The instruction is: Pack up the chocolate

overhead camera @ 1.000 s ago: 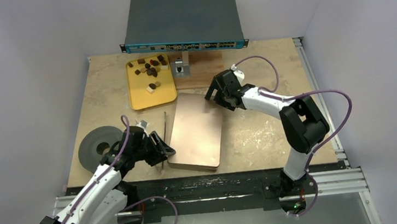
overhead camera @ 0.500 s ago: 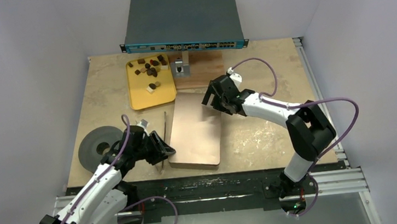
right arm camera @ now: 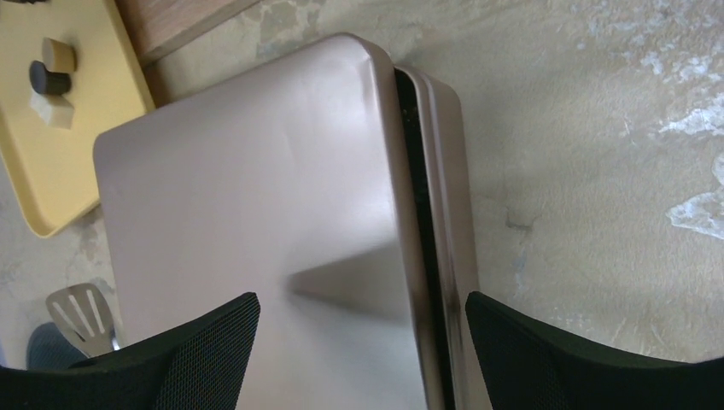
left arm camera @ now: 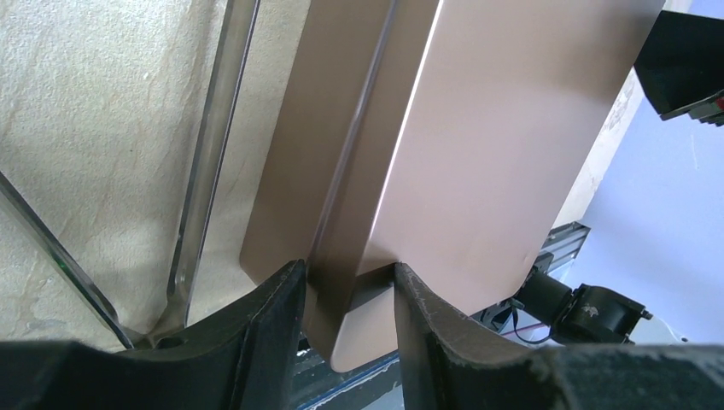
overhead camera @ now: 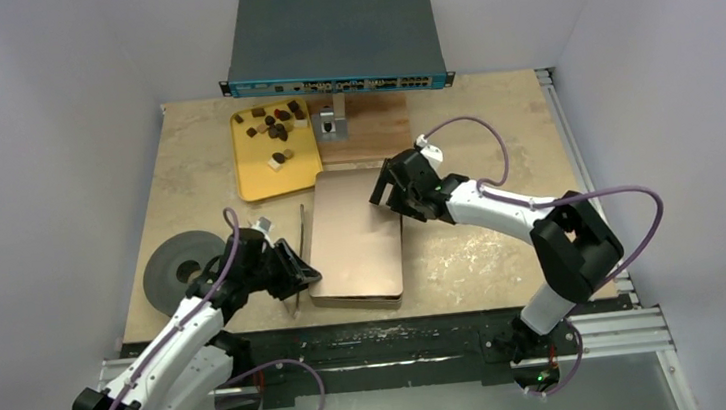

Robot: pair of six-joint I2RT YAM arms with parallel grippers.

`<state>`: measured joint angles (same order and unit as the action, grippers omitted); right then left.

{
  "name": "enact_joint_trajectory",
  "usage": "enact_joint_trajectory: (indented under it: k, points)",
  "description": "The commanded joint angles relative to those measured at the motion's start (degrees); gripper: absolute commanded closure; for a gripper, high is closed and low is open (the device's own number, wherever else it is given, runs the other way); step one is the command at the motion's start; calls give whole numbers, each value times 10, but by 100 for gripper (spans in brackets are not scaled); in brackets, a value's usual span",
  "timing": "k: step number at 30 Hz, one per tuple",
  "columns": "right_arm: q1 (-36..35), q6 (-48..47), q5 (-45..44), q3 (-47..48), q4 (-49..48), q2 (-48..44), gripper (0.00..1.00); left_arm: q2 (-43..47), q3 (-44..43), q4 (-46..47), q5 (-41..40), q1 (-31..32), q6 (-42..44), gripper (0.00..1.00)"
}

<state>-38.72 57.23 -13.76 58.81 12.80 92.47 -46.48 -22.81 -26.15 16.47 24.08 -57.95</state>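
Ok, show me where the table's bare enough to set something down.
Far right corner of the table, between the wooden board and the right rail. Left side, between the yellow tray and the grey disc. Crowded mid-table: brown box, tongs, left gripper and right gripper at it.

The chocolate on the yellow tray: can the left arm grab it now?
Probably not: the left gripper straddles the brown lid at its near edge, and the chocolate lies on the yellow tray beyond the lid's far end.

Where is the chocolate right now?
In the top view the chocolate lies on the yellow tray, at the far left of the table, just in front of the blue switch.
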Motion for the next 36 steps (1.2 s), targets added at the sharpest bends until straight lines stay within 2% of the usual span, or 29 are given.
enact_joint_trajectory:
  k: [1, 9, 15, 23, 30, 36]
  points:
    - [-4, 3, -1, -19, 0, -34, 12, -20, 1, -9, -29, 3, 10, 60]
    - [-10, -20, 14, -94, -6, -125, 11, -30, -20, -37, -44, 5, 43, 61]
    - [-20, -25, 37, -123, -15, -149, 11, -45, -61, -62, -50, 7, 83, 60]
    - [-43, -9, 38, -182, -25, -192, 10, -53, -90, -84, -32, 10, 138, 55]
    - [-42, -10, 43, -166, -17, -199, 8, -37, -147, -100, -20, 10, 162, 47]
    - [-39, -21, 41, -153, -27, -199, 6, -70, -225, -125, -75, 3, 172, 44]
